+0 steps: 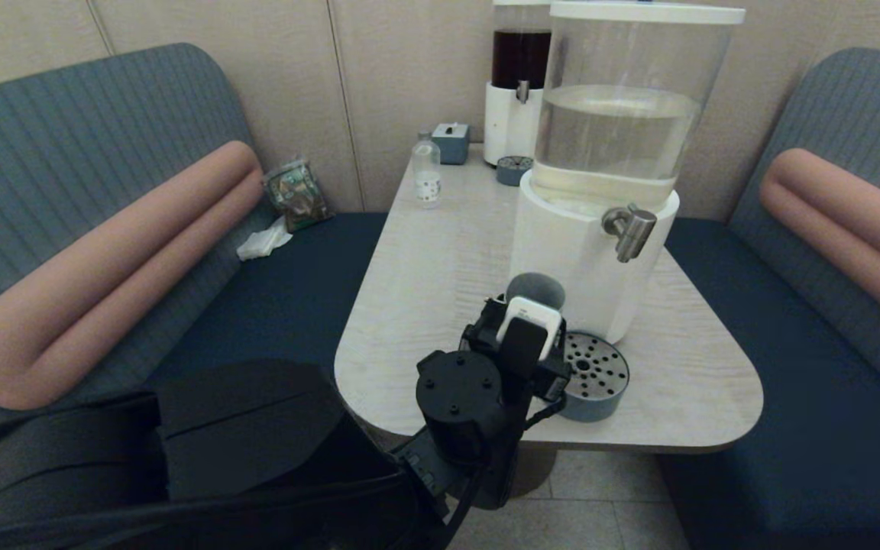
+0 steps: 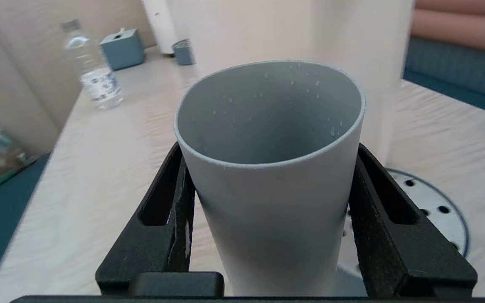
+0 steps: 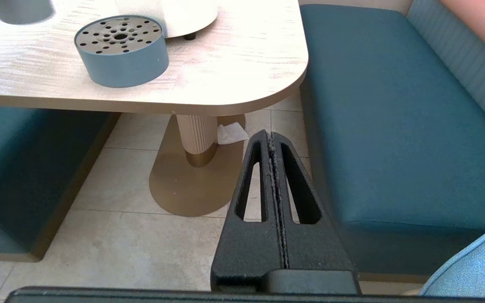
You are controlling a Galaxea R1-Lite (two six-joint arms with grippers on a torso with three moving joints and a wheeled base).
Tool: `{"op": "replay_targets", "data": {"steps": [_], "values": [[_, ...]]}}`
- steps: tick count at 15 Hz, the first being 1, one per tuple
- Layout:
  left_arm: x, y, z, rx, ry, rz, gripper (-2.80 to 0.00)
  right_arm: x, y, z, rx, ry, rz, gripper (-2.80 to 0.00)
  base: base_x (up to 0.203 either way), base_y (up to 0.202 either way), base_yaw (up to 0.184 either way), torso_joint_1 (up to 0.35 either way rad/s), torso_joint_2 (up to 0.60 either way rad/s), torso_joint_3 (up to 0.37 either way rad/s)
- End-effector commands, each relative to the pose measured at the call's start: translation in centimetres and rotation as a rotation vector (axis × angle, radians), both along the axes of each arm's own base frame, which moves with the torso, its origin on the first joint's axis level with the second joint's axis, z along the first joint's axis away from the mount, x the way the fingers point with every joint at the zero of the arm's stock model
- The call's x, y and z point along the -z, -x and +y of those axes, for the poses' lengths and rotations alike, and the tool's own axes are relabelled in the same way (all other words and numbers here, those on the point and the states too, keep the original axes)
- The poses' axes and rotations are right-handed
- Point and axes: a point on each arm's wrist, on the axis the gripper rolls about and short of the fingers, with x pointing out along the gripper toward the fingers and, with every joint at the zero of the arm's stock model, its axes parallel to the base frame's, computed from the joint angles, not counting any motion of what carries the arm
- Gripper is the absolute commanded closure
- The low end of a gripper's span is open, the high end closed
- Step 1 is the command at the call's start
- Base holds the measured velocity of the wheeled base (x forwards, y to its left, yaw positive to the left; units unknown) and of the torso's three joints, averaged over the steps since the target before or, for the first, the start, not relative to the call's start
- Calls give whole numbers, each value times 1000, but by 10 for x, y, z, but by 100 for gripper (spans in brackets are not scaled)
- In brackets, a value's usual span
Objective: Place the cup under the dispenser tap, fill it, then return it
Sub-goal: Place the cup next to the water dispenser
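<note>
My left pincer (image 2: 270, 219) clamps the cup (image 2: 270, 139) at frame centre; swinging right toward the tap (image 1: 627, 229), its rim could clip the spout.

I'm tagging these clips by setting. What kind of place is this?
Likely a café or restaurant booth: upholstered bench seats flank a pedestal table carrying two drink dispensers, one clear, one dark. The left gripper holds the cup there.
</note>
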Motion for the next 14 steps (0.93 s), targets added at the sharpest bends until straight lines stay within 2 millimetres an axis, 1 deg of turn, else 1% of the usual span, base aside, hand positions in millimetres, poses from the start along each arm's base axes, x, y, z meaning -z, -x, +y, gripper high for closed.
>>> {"op": "replay_targets", "data": {"steps": [1,3,6,9,11,14], "values": [[-13,5,10,-8,19,-10,0,0,0,0,0,0,0,0,0,0,0,0,0,0],[-10,4,20,-34,6,11,0,0,0,0,0,0,0,0,0,0,0,0,0,0],[-16,-4,33,-77,18,4,0,0,0,0,0,0,0,0,0,0,0,0,0,0],[-17,-22,52,-145,19,5,0,0,0,0,0,0,0,0,0,0,0,0,0,0],[-10,-37,65,-189,16,19,0,0,0,0,0,0,0,0,0,0,0,0,0,0],[2,-58,74,-227,21,29,0,0,0,0,0,0,0,0,0,0,0,0,0,0]]}}
